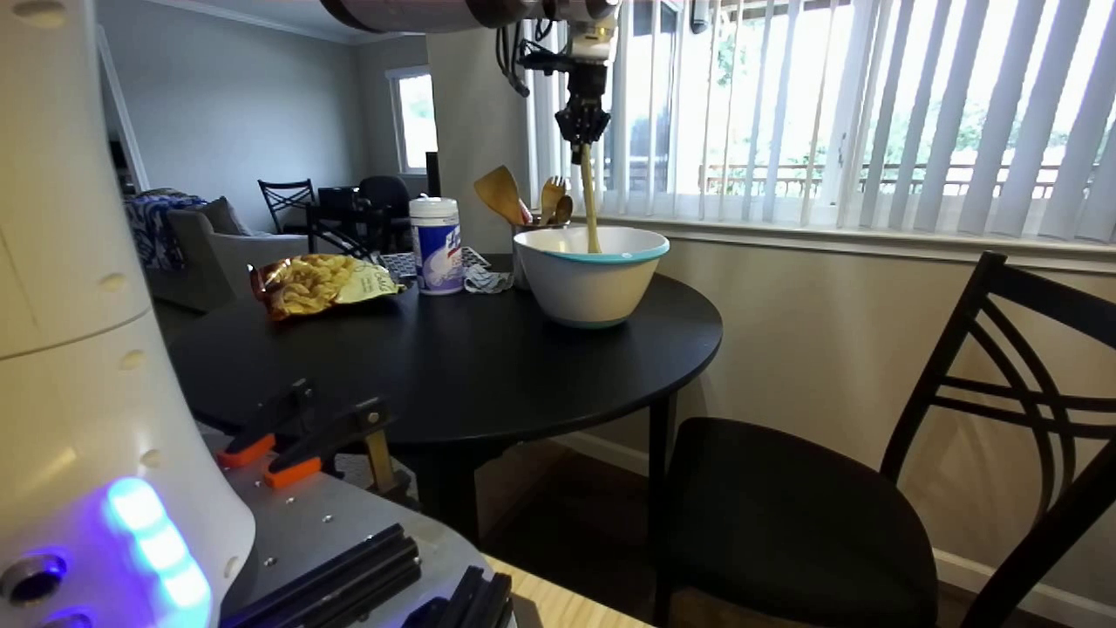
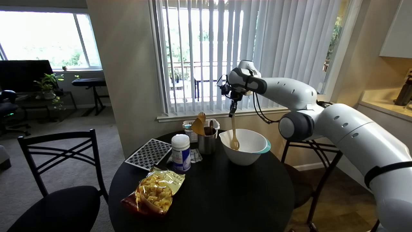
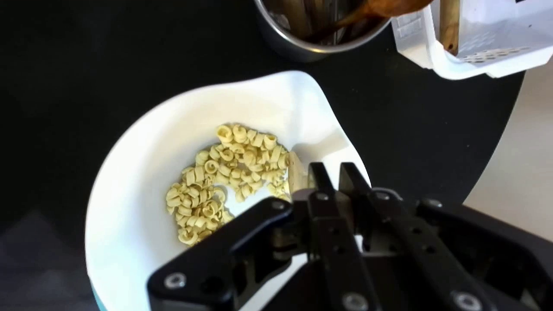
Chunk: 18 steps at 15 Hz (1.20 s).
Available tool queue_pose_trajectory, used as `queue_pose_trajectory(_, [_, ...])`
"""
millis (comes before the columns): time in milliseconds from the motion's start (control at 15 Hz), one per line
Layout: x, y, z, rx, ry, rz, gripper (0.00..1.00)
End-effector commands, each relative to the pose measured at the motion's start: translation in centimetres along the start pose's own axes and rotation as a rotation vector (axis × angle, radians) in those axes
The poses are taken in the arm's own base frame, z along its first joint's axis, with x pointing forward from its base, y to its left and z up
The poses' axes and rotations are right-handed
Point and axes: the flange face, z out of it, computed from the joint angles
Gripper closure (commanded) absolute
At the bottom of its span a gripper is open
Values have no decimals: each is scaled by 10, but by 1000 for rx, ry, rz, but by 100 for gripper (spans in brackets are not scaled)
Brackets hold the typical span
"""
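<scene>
My gripper [image 1: 581,153] points down above the white bowl [image 1: 593,292] and is shut on the handle of a wooden fork [image 1: 590,201]. In an exterior view the gripper [image 2: 231,112] holds the fork [image 2: 235,138] near upright, its tines inside the bowl [image 2: 241,158]. In the wrist view the fingertips [image 3: 332,170] stand a small gap apart, with the fork [image 3: 296,172] partly hidden behind them. The bowl [image 3: 123,224] holds curled yellow pasta [image 3: 242,162], spread in an arc on its bottom. Whether the tines touch the pasta is hidden.
A metal utensil holder [image 2: 207,144] with wooden tools and a white basket [image 3: 449,65] stand close beside the bowl. A wipes canister [image 2: 181,156], a snack bag [image 2: 156,193] and a patterned sheet [image 2: 149,154] share the round black table [image 2: 225,203]. Window blinds [image 1: 785,113] hang behind.
</scene>
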Motion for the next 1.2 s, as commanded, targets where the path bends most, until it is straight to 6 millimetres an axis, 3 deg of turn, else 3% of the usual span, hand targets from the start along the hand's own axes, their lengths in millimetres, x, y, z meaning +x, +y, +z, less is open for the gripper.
queue_pose_trajectory(0, [-12, 2, -1, -10, -83, 39, 97])
queue_pose_trajectory(400, [-5, 5, 4, -119, -137, 262, 97])
queue_pose_trajectory(733, [4, 2, 14, -168, -168, 329, 97])
queue_pose_trajectory(1133, [34, 2, 23, -236, -74, 380, 97])
